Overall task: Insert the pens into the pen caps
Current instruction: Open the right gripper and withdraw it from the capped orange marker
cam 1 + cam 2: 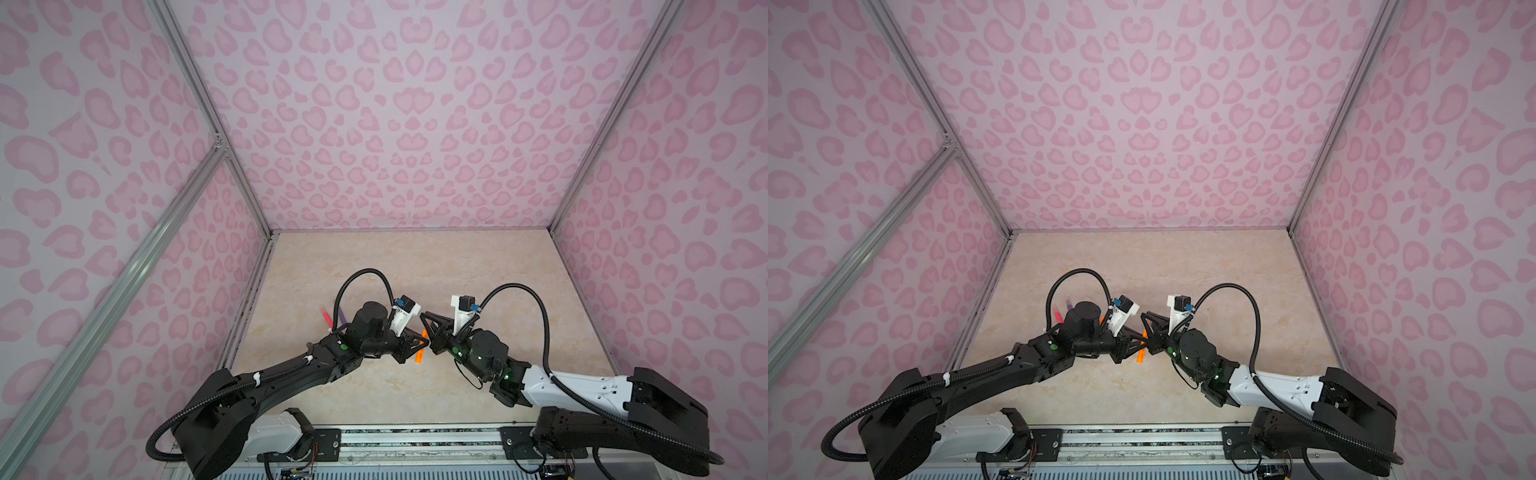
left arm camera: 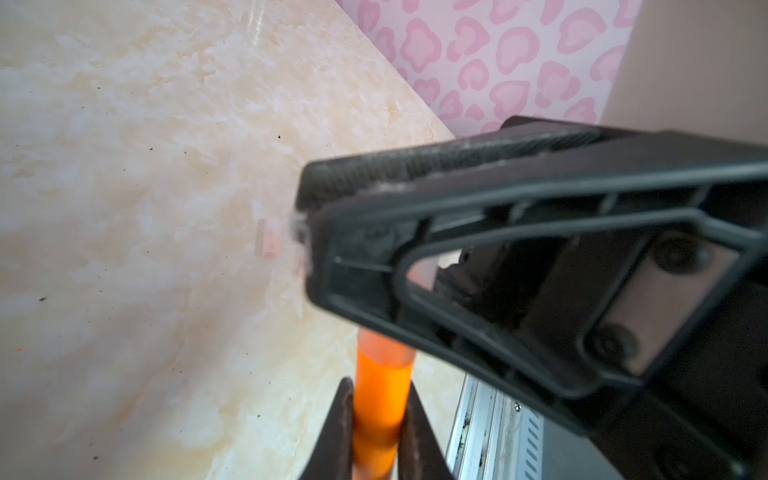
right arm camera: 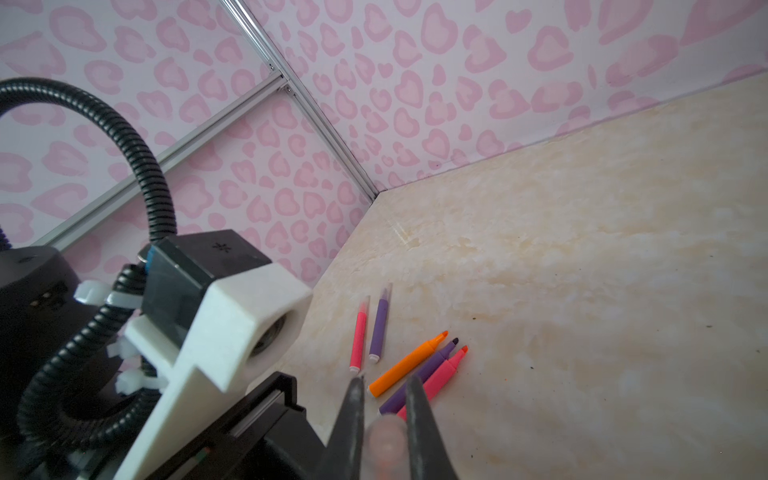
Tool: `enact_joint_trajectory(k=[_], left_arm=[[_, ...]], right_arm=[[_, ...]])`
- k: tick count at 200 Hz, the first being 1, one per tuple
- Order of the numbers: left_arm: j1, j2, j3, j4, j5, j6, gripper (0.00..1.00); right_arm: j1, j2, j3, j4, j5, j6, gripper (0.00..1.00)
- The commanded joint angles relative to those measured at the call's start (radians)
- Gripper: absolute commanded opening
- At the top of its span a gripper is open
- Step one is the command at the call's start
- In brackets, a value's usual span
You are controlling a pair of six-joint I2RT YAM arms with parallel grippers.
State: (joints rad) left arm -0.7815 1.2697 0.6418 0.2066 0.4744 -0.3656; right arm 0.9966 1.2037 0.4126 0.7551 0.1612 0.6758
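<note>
Beige table (image 1: 415, 270), pink walls around. The left gripper (image 2: 379, 384) clamps an orange pen (image 2: 380, 409) between its jaws. Just ahead of them, the right gripper (image 3: 385, 379) pinches a clear cap (image 3: 386, 440). I would hold pen and cap on one line and push gently, without tilt.

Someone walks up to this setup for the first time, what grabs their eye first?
The two end effectors meet tip to tip over the middle of the table: the left end effector clamps an orange pen, the right end effector a clear cap at its tip. Around them stand loud pink heart-print walls, with loose pens lying on the table's left side.
</note>
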Motion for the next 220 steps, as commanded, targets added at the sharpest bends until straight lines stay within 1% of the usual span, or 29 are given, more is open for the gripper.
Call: enact_joint_trajectory(k=[1, 26, 54, 62, 82, 122, 136, 157, 196, 208, 220], left_arm=[[0.020, 0.008, 0.027, 0.275, -0.203, -0.069, 0.04], [0.016, 0.025, 0.049, 0.223, -0.263, -0.054, 0.04], [-0.011, 0.046, 0.091, 0.133, -0.389, -0.029, 0.04], [-0.015, 0.048, 0.094, 0.126, -0.406, -0.025, 0.04], [-0.025, 0.045, 0.093, 0.122, -0.429, -0.021, 0.04], [-0.064, 0.052, 0.138, 0.029, -0.579, 0.006, 0.04], [-0.073, 0.057, 0.146, 0.013, -0.618, 0.008, 0.04], [-0.078, 0.067, 0.157, -0.006, -0.646, 0.010, 0.04], [-0.079, 0.077, 0.162, -0.010, -0.651, -0.001, 0.04], [-0.080, 0.086, 0.166, -0.010, -0.651, -0.009, 0.04], [-0.079, 0.098, 0.172, -0.010, -0.652, -0.016, 0.04]], right_arm=[[0.011, -0.011, -0.011, -0.151, -0.143, 0.010, 0.00], [0.017, -0.034, 0.009, -0.239, -0.073, 0.009, 0.00], [0.039, -0.046, 0.038, -0.322, 0.013, 0.010, 0.00], [0.047, -0.043, 0.053, -0.359, 0.041, 0.007, 0.00], [0.063, -0.039, 0.068, -0.381, 0.081, 0.005, 0.00], [0.102, -0.001, 0.157, -0.545, 0.212, 0.015, 0.00], [0.110, 0.019, 0.174, -0.562, 0.228, 0.021, 0.00], [0.113, 0.043, 0.196, -0.587, 0.239, 0.031, 0.00], [0.113, 0.043, 0.194, -0.573, 0.229, 0.025, 0.00], [0.113, 0.033, 0.187, -0.561, 0.223, 0.019, 0.08], [0.113, 0.019, 0.180, -0.552, 0.221, 0.013, 0.22]])
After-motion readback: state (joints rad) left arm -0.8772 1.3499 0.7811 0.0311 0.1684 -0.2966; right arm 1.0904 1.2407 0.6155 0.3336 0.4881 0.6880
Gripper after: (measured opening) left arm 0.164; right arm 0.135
